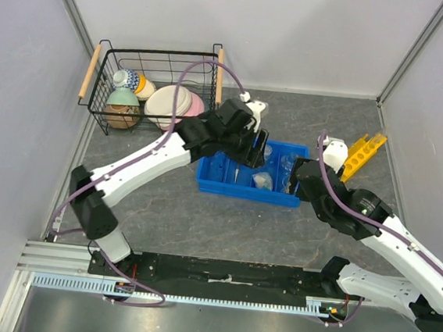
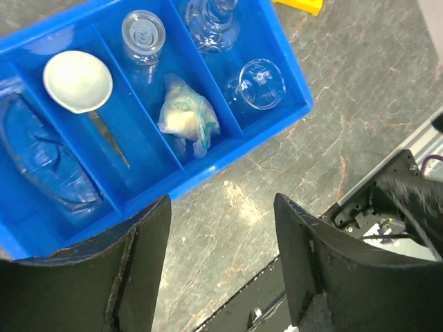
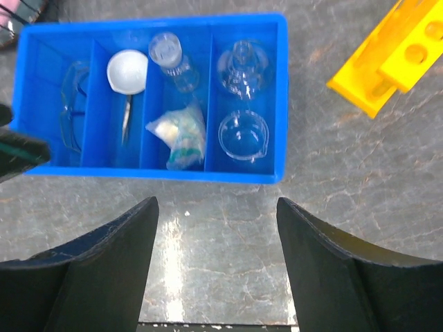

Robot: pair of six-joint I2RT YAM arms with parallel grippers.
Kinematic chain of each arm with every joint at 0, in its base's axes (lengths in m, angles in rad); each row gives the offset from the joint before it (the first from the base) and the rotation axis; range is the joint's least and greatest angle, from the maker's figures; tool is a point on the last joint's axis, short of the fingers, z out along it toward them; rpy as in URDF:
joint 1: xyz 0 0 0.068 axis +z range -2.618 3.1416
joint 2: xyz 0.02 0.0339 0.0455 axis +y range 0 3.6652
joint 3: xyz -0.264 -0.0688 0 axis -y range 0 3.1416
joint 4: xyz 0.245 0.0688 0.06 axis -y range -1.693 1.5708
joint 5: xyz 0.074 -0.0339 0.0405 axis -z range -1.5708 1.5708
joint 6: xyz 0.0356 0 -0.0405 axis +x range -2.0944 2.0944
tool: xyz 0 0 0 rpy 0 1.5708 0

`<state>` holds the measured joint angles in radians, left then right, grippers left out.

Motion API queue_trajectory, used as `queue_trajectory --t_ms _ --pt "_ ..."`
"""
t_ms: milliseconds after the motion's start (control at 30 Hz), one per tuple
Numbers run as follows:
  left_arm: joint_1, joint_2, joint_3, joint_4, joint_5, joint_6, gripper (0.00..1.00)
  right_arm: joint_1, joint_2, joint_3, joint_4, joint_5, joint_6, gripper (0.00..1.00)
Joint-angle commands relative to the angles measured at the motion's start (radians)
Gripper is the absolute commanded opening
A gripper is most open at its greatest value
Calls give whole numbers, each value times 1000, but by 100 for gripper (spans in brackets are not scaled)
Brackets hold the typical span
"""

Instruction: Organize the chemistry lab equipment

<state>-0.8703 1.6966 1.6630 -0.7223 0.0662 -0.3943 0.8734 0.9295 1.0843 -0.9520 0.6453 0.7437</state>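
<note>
The yellow rack [image 3: 387, 62] is cut off at the right wrist view's edge. A clear item in the leftmost compartment of the blue tray [image 3: 152, 174] is hard to make out. The next compartment holds the white dish [image 3: 127, 71], the third a glass vial [image 3: 169, 55] and a crumpled packet [image 3: 178, 131], and the last a flask [image 3: 242, 66] and a beaker [image 3: 242, 135]. The left gripper [image 2: 220, 221] and right gripper [image 3: 216, 221] hover with jaws apart and empty, the tray just ahead of their fingertips.

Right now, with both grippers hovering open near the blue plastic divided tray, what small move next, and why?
Probably swing the right gripper toward the yellow plastic rack with round holes: it lies outside the blue plastic tray, on that arm's side, and those jaws stand open and empty.
</note>
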Motion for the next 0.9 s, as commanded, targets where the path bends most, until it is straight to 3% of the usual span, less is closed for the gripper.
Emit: queue_trajectory --t_ms 0,33,67,167,500,567,700,867 --pt "1 -168 -37 -42 -104 43 71 3 15 107 16 88 -64 77" --pt "-1 -189 -49 -46 -114 43 73 3 26 130 15 100 -78 79" --pt "-1 -213 -60 -52 -121 44 83 3 28 143 13 106 -86 81" --pt "-1 -302 -103 -48 -152 55 87 3 31 181 9 143 -110 98" --pt "-1 -603 -333 70 -261 101 91 3 49 258 62 188 -195 98" --pt "-1 -684 -397 104 -287 101 96 3 54 256 70 182 -193 98" --pt "-1 -791 -462 81 -429 63 100 4 45 235 114 143 -199 98" --pt "-1 -890 -526 64 -477 69 100 4 46 220 139 120 -241 98"
